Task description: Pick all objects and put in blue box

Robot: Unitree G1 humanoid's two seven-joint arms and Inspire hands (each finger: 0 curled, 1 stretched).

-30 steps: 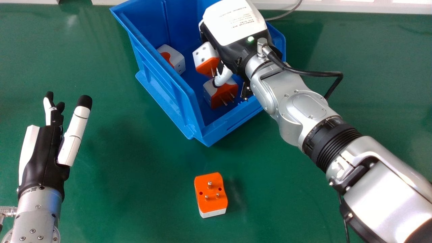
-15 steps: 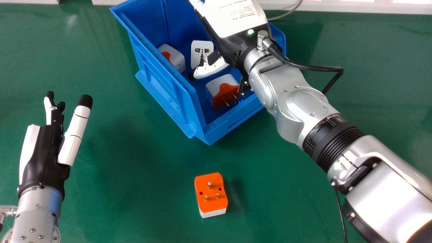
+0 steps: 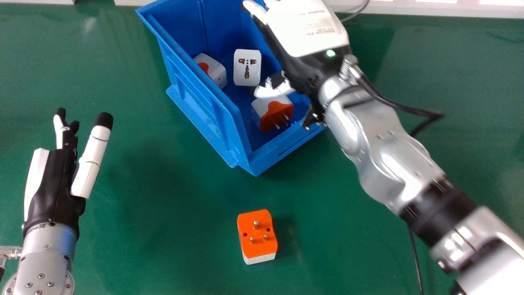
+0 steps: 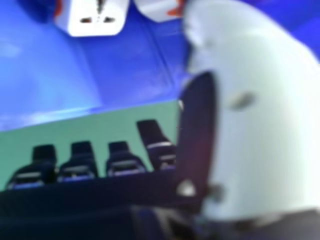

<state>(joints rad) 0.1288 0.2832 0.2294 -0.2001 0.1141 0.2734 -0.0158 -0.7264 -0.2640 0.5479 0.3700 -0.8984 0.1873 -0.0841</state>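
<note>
1. Right hand, upper centre: hanging over blue box, fingers standing apart.
2. Three adapters, upper centre: lying inside box.
3. Orange-and-white adapter, lower centre: lying pins-up on green table.
4. Left hand, left side: idling, open.

Free room around the orange adapter — walled blue box beyond

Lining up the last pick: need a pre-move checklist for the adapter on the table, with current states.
1. Right hand open and holding nothing: ok
2. Three adapters inside blue box: ok
3. Right hand away from blue box: not ok, over it
4. Right hand's height above blue box: cannot tell
5. Table adapter pins up, uncovered: ok
6. Left hand off table adapter: ok
</note>
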